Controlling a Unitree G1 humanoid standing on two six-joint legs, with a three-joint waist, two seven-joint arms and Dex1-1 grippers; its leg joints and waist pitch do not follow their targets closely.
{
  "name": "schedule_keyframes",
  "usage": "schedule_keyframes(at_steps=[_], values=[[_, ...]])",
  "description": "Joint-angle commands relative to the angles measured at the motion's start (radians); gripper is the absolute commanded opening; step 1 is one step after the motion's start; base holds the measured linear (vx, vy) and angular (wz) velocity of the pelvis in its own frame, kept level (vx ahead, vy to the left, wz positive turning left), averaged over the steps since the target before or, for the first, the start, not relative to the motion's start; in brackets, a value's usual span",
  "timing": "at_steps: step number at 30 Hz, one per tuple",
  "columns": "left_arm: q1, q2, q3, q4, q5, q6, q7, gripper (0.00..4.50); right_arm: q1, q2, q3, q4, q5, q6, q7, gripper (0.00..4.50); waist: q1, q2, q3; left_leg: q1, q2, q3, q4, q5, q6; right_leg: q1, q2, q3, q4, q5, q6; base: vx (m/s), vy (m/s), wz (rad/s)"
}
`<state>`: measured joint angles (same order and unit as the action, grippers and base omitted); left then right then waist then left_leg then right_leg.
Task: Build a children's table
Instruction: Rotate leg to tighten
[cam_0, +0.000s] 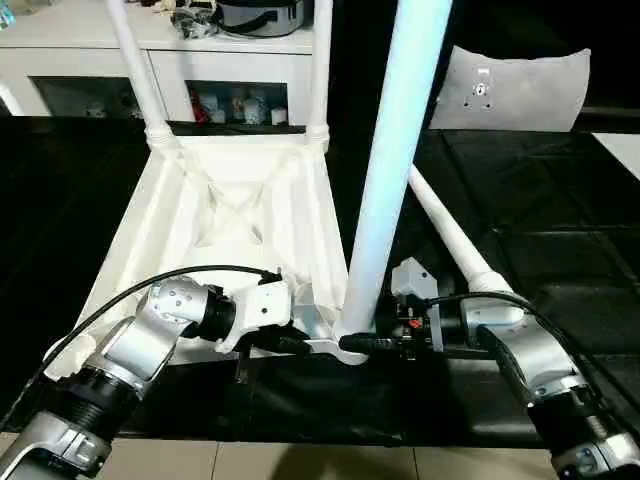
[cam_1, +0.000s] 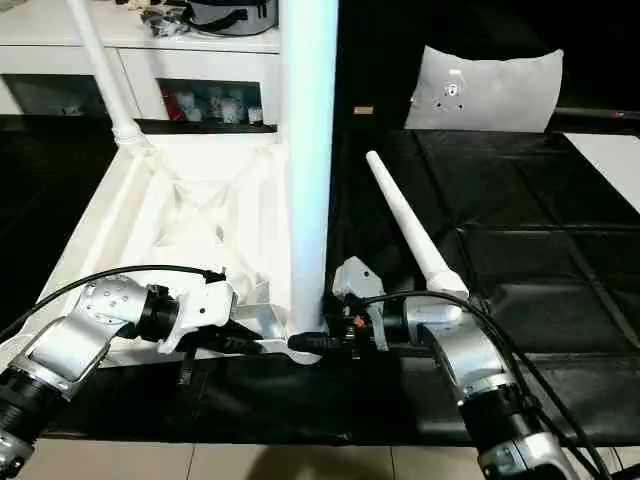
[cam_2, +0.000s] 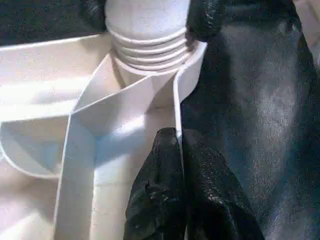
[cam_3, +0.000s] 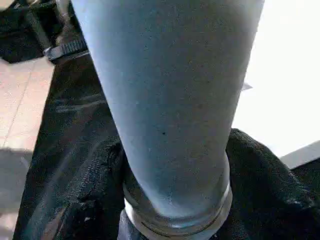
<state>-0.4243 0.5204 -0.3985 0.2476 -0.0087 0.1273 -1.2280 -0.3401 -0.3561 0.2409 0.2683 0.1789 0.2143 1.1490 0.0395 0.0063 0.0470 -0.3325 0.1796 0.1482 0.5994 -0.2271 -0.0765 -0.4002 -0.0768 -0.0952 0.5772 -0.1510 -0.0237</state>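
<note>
The white table top (cam_0: 200, 215) lies upside down on the black mat, ribs facing up. Two legs (cam_0: 135, 60) (cam_0: 320, 60) stand upright in its far corner sockets. A third leg (cam_0: 390, 170) stands in the near right socket, and my right gripper (cam_0: 362, 343) is shut around its flared base (cam_3: 170, 100). My left gripper (cam_0: 290, 343) is shut on the top's thin rim wall (cam_2: 176, 105) just beside that socket, one black finger (cam_2: 160, 200) on each side. The fourth leg (cam_0: 450, 230) lies loose on the mat to the right.
A white cabinet (cam_0: 80, 50) with glass doors stands behind the table top. A grey cushion (cam_0: 510, 90) leans at the back right. The black mat (cam_0: 560, 200) ends at a tiled floor (cam_0: 300, 462) near me.
</note>
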Motion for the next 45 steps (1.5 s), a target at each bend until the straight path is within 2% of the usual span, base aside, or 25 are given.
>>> schedule_keyframes(at_steps=[1, 3, 4, 5, 6, 7, 8, 10, 11, 13, 14, 16, 17, 18, 19, 22, 24, 26, 29, 30, 31, 35, 36, 40, 45], values=[[0.015, -0.036, -0.028, -0.012, -0.003, 0.06, 0.035, 0.0, 0.019, 0.039, 0.017, -0.013, -0.002, 0.044, -0.068, 2.59, -0.007, 0.004, -0.052, -0.01, 0.042, -0.001, -0.079, -0.194, 0.036, 0.054, -0.066, 0.052, -0.073, -0.426, -0.164, 0.0, 0.0, 0.0], [0.012, -0.104, 0.005, -0.035, -0.031, 0.141, 0.121, 0.0, 0.036, 0.109, -0.003, -0.007, -0.025, 0.069, -0.207, 2.59, -0.013, 0.002, -0.049, -0.011, 0.041, -0.001, -0.08, -0.217, 0.026, 0.051, -0.065, 0.05, -0.078, -0.467, -0.149, 0.0, 0.0, 0.0], [0.008, -0.131, 0.014, -0.037, -0.03, 0.164, 0.161, 0.0, 0.04, 0.133, -0.007, 0.004, -0.039, 0.062, -0.254, 2.59, -0.018, 0.001, -0.045, -0.004, 0.035, -0.004, -0.077, -0.267, 0.015, 0.044, -0.066, 0.041, -0.095, -0.583, -0.105, 0.0, 0.0, 0.0], [0.006, -0.142, 0.018, -0.037, -0.029, 0.173, 0.176, 0.0, 0.04, 0.142, -0.012, 0.009, -0.042, 0.062, -0.273, 2.59, -0.018, 0.001, -0.045, -0.004, 0.035, -0.004, -0.077, -0.267, 0.015, 0.044, -0.066, 0.041, -0.095, -0.583, -0.105, 0.0, 0.0, 0.0], [-0.002, -0.183, 0.032, -0.034, -0.028, 0.205, 0.232, 0.0, 0.041, 0.179, -0.03, 0.03, -0.051, 0.062, -0.344, 2.59, -0.029, -0.001, -0.041, -0.004, 0.029, -0.007, -0.074, -0.295, 0.007, 0.039, -0.065, 0.029, -0.111, -0.673, -0.056, 0.0, 0.0, 0.0], [-0.023, -0.271, 0.069, -0.018, -0.037, 0.265, 0.341, 0.0, 0.033, 0.244, -0.07, 0.075, -0.063, 0.065, -0.479, 2.59, -0.036, 0.001, -0.042, -0.003, 0.029, -0.009, -0.07, -0.309, 0.001, 0.037, -0.065, 0.026, -0.112, -0.685, -0.048, 0.0, 0.0, 0.0], [-0.023, -0.271, 0.069, -0.018, -0.037, 0.265, 0.341, 0.0, 0.033, 0.244, -0.07, 0.075, -0.063, 0.065, -0.479, 2.59, -0.05, 0.001, -0.041, 0.001, 0.024, -0.012, -0.064, -0.338, -0.001, 0.032, -0.064, 0.01, -0.128, -0.721, -0.026, 0.0, 0.0, 0.0], [-0.059, -0.386, 0.127, 0.025, -0.033, 0.315, 0.504, 0.0, 0.017, 0.309, -0.12, 0.122, -0.064, 0.077, -0.626, 2.59, -0.071, 0.003, -0.042, -0.014, 0.027, -0.023, -0.069, -0.37, 0.005, 0.047, -0.063, -0.007, -0.131, -0.702, -0.007, 0.0, 0.0, 0.0], [-0.079, -0.417, 0.143, 0.055, -0.02, 0.302, 0.567, 0.0, 0.007, 0.325, -0.139, 0.137, -0.055, 0.077, -0.659, 2.59, -0.082, 0.011, -0.045, -0.007, 0.033, -0.029, -0.072, -0.411, 0.014, 0.051, -0.063, -0.019, -0.138, -0.673, -0.002, -0.022, 0.059, -0.1], [-0.105, -0.458, 0.167, 0.091, -0.005, 0.284, 0.656, 0.0, -0.008, 0.346, -0.164, 0.154, -0.047, 0.079, -0.702, 2.59, -0.102, 0.016, -0.039, -0.007, 0.043, -0.033, -0.083, -0.469, 0.03, 0.06, -0.063, -0.037, -0.144, -0.617, -0.008, -0.01, 0.06, -0.06], [-0.129, -0.491, 0.188, 0.122, -0.001, 0.267, 0.72, 0.0, -0.023, 0.363, -0.189, 0.171, -0.04, 0.079, -0.739, 2.59, -0.108, 0.014, -0.044, 0.009, 0.036, -0.025, -0.072, -0.473, 0.04, 0.054, -0.073, -0.044, -0.154, -0.606, -0.011, 0.0, 0.0, 0.0], [-0.188, -0.54, 0.208, 0.185, 0.013, 0.217, 0.808, 0.0, -0.072, 0.395, -0.249, 0.222, -0.013, 0.052, -0.812, 2.59, -0.111, 0.019, -0.045, 0.011, 0.027, -0.021, -0.066, -0.444, 0.044, 0.049, -0.075, -0.05, -0.158, -0.618, -0.012, 0.0, 0.0, 0.0], [-0.189, -0.54, 0.207, 0.185, 0.014, 0.218, 0.808, 0.0, -0.073, 0.395, -0.25, 0.223, -0.013, 0.052, -0.812, 2.59, -0.113, 0.016, -0.045, 0.006, 0.027, -0.022, -0.067, -0.437, 0.047, 0.052, -0.076, -0.05, -0.158, -0.617, -0.009, 0.0, 0.0, 0.0], [-0.196, -0.545, 0.206, 0.19, 0.021, 0.221, 0.805, 0.0, -0.079, 0.402, -0.262, 0.229, -0.008, 0.046, -0.814, 2.59, -0.115, 0.018, -0.052, -0.012, 0.033, -0.026, -0.074, -0.399, 0.052, 0.066, -0.084, -0.04, -0.144, -0.565, -0.023, 0.0, 0.0, 0.0], [-0.208, -0.535, 0.187, 0.201, 0.043, 0.233, 0.774, 0.0, -0.082, 0.411, -0.283, 0.229, -0.003, 0.036, -0.815, 3.15, -0.11, 0.024, -0.061, -0.024, 0.039, -0.028, -0.078, -0.335, 0.06, 0.071, -0.088, -0.025, -0.127, -0.471, -0.059, 0.0, 0.0, 0.0], [-0.212, -0.518, 0.181, 0.207, 0.055, 0.243, 0.751, 0.0, -0.078, 0.41, -0.295, 0.227, 0.004, 0.025, -0.806, 3.31, -0.101, 0.013, -0.069, -0.039, 0.038, -0.015, -0.07, -0.164, 0.111, 0.071, -0.086, -0.001, -0.09, -0.261, -0.173, 0.019, -0.003, 0.02], [-0.214, -0.506, 0.176, 0.212, 0.053, 0.249, 0.747, 0.0, -0.074, 0.403, -0.298, 0.228, 0.009, 0.019, -0.804, 3.5, -0.099, 0.011, -0.074, -0.042, 0.034, -0.012, -0.063, -0.12, 0.131, 0.073, -0.088, -0.001, -0.08, -0.232, -0.189, 0.057, -0.03, 0.03], [-0.217, -0.498, 0.175, 0.224, 0.053, 0.244, 0.752, 0.0, -0.068, 0.393, -0.296, 0.225, -0.005, 0.0, -0.813, 3.71, -0.092, 0.014, -0.084, -0.048, 0.03, -0.009, -0.048, -0.002, 0.183, 0.072, -0.089, 0.003, -0.057, -0.116, -0.225, 0.053, -0.055, 0.03], [-0.221, -0.485, 0.171, 0.249, 0.059, 0.227, 0.758, 0.0, -0.054, 0.383, -0.312, 0.206, 0.011, -0.015, -0.785, 3.82, -0.081, 0.01, -0.088, -0.054, 0.025, -0.006, -0.036, 0.084, 0.235, 0.073, -0.088, 0.004, -0.041, -0.022, -0.25, 0.028, -0.038, 0.01], [-0.222, -0.482, 0.169, 0.257, 0.064, 0.223, 0.762, 0.0, -0.047, 0.381, -0.325, 0.189, 0.025, -0.008, -0.782, 3.95, -0.075, 0.007, -0.087, -0.057, 0.026, -0.006, -0.033, 0.104, 0.253, 0.069, -0.087, 0.004, -0.037, -0.007, -0.252, 0.0, 0.0, 0.0], [-0.224, -0.479, 0.168, 0.266, 0.072, 0.219, 0.765, 0.0, -0.039, 0.382, -0.342, 0.172, 0.036, -0.006, -0.782, 4.07, -0.069, 0.008, -0.081, -0.054, 0.027, -0.003, -0.035, 0.079, 0.257, 0.066, -0.085, 0.001, -0.044, -0.063, -0.242, 0.0, 0.0, 0.0], [-0.226, -0.484, 0.192, 0.273, 0.05, 0.216, 0.757, 0.0, 0.0, 0.369, -0.373, 0.095, 0.075, -0.026, -0.767, 4.47, -0.056, 0.007, -0.074, -0.05, 0.036, -0.001, -0.044, -0.002, 0.202, 0.064, -0.083, 0.0, -0.063, -0.235, -0.186, 0.0, 0.0, 0.0], [-0.222, -0.493, 0.219, 0.256, 0.005, 0.227, 0.727, 0.27, 0.016, 0.366, -0.382, 0.059, 0.096, -0.029, -0.764, 4.5, -0.053, 0.008, -0.073, -0.05, 0.038, -0.002, -0.046, -0.012, 0.183, 0.063, -0.082, 0.0, -0.065, -0.255, -0.176, 0.0, 0.0, 0.0], [-0.213, -0.492, 0.231, 0.211, -0.026, 0.208, 0.702, 0.62, 0.043, 0.352, -0.389, -0.006, 0.103, -0.038, -0.775, 4.5, -0.043, 0.009, -0.075, -0.042, 0.04, -0.001, -0.048, -0.028, 0.155, 0.057, -0.081, 0.003, -0.064, -0.247, -0.176, 0.0, 0.0, 0.0], [-0.199, -0.467, 0.27, 0.134, -0.062, 0.251, 0.684, 0.78, 0.062, 0.33, -0.367, -0.068, 0.092, 0.031, -0.767, 4.5, -0.032, 0.008, -0.068, -0.039, 0.039, 0.003, -0.053, -0.057, 0.139, 0.055, -0.079, 0.004, -0.071, -0.292, -0.159, 0.0, 0.0, 0.0]])
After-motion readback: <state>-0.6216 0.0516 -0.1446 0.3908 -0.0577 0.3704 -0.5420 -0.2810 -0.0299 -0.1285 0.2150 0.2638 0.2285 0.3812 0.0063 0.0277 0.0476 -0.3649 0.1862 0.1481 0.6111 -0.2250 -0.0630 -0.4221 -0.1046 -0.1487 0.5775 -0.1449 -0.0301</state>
